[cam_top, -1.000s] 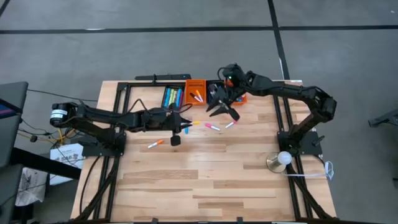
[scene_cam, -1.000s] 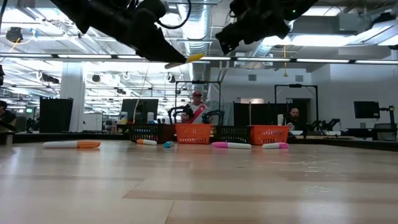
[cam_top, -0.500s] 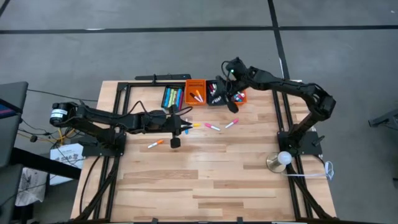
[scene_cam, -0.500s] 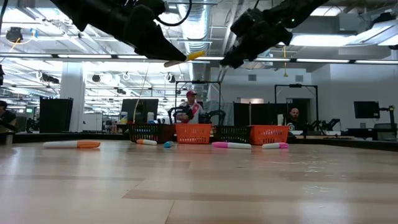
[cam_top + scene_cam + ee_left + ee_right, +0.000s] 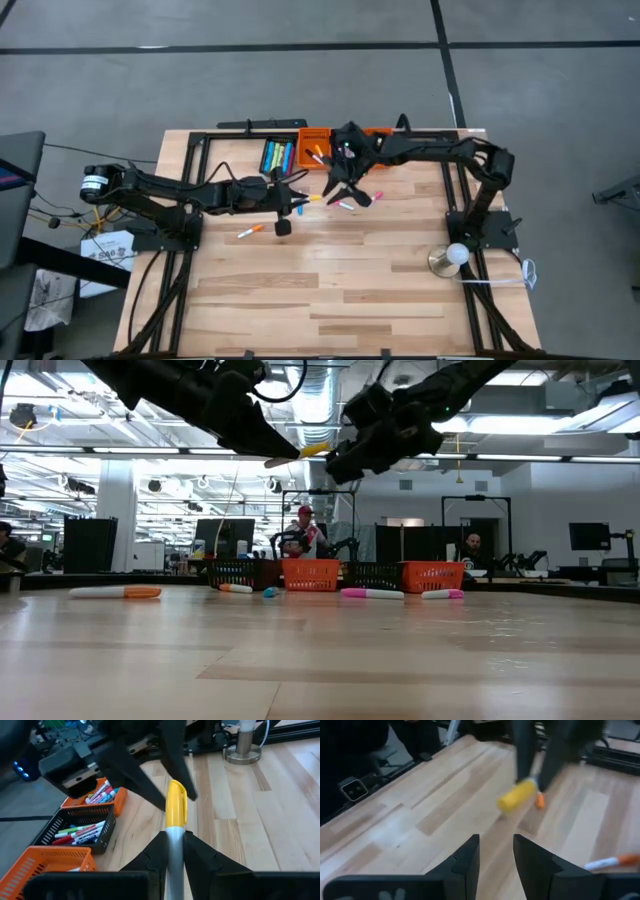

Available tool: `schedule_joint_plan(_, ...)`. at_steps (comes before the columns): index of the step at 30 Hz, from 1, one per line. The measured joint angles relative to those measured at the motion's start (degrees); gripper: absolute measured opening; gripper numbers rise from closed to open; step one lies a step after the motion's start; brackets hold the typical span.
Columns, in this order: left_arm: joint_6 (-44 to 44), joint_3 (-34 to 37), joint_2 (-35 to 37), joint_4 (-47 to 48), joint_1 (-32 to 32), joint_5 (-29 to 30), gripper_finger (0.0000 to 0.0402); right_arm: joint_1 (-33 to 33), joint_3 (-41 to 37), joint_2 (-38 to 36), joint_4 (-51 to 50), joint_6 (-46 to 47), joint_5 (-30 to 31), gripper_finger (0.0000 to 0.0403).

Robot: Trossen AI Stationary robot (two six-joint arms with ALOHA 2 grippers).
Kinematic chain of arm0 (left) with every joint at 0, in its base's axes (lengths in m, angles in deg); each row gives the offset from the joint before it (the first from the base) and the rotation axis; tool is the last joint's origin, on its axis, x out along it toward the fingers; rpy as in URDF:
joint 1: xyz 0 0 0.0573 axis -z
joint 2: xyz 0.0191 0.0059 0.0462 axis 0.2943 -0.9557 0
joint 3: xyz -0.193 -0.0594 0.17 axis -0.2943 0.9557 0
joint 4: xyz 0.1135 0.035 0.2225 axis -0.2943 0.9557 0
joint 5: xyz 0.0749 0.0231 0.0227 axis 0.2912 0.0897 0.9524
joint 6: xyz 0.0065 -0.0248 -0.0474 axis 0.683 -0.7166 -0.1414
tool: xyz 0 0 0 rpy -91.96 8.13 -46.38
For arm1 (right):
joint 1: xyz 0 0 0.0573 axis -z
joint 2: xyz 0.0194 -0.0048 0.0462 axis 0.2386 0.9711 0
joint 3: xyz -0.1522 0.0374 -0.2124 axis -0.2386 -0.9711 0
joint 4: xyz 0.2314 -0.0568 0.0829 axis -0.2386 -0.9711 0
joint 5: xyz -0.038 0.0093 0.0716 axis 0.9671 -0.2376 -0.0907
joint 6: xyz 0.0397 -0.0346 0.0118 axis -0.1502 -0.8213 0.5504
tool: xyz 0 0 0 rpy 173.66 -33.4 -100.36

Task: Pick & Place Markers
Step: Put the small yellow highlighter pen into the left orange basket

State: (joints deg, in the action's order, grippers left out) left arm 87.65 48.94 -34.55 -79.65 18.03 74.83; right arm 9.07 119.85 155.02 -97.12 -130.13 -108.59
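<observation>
The left gripper [image 5: 174,851] pinches a yellow-capped marker [image 5: 175,815] level above the wooden table [image 5: 330,290], cap toward the right gripper [image 5: 496,854], whose jaws stand slightly spread.

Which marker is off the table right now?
The yellow-capped marker, clamped in the left gripper and held up in the air. The other loose markers, like the orange-capped one, lie flat on the wood.

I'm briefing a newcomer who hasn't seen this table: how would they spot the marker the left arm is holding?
Start at the row of small bins along the table's far edge. Just in front of them, the left gripper is shut on a yellow-capped marker with a pale barrel. It alone is held above the table; the other markers lie flat.
</observation>
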Motion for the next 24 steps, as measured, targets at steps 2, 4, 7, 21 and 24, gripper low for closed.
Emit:
schedule_joint_plan(2,0.0,0.0,0.0,-0.05,-0.25,-0.02,0.0051,-0.67,-0.01,-0.16,2.1,-0.08,1.02,0.0108)
schedule_joint_plan(4,-0.01,0.0,0.0,-0.11,-0.38,-0.02,0.0051,-1.54,0.02,-0.4,4.09,-0.02,3.31,0.0108)
schedule_joint_plan(7,0.0,-0.02,0.0,-0.2,-0.38,-0.04,0.0051,-2.77,0.02,-0.55,6.39,0.16,6.0,0.0108)
schedule_joint_plan(21,-0.02,-0.09,0.13,-0.73,-0.31,-0.37,0.0051,-5.68,-0.04,-0.55,10.9,1.17,8.0,0.0108)
schedule_joint_plan(24,-0.02,-0.09,0.17,-0.78,-0.31,-0.41,0.0051,-5.86,-0.09,-0.55,12.51,1.22,8.04,0.0108)
